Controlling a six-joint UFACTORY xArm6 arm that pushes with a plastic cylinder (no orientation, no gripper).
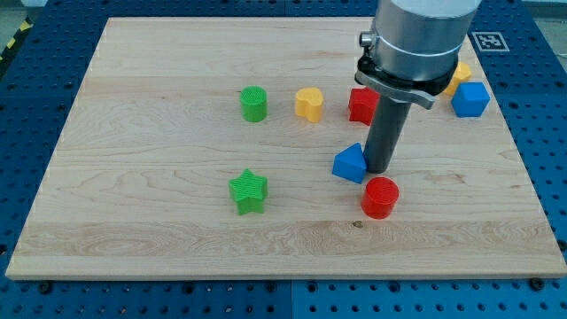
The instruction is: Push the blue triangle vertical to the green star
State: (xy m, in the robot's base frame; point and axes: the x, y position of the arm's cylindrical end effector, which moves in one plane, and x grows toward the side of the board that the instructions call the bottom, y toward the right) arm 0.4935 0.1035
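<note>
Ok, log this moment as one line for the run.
tip: touching blue triangle, on its right | green star: far left, slightly lower | red cylinder: just below tip | triangle not yet aligned

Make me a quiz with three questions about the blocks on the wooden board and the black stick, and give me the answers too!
1. Where is my tip?
A. Right beside the blue triangle, on its right in the view
B. On top of the green star
C. Off the wooden board

2. How many green blocks are there?
A. One
B. Two
C. Four

3. How does the red cylinder sit?
A. Stacked on the yellow heart
B. Hanging off the board's edge
C. Flat on the board, just below the tip in the view

Answers:
1 A, since the rod's end sits against the triangle's right side.
2 B, since only the star and the green cylinder are green.
3 C, since it rests alone on the wood under the rod.
</note>
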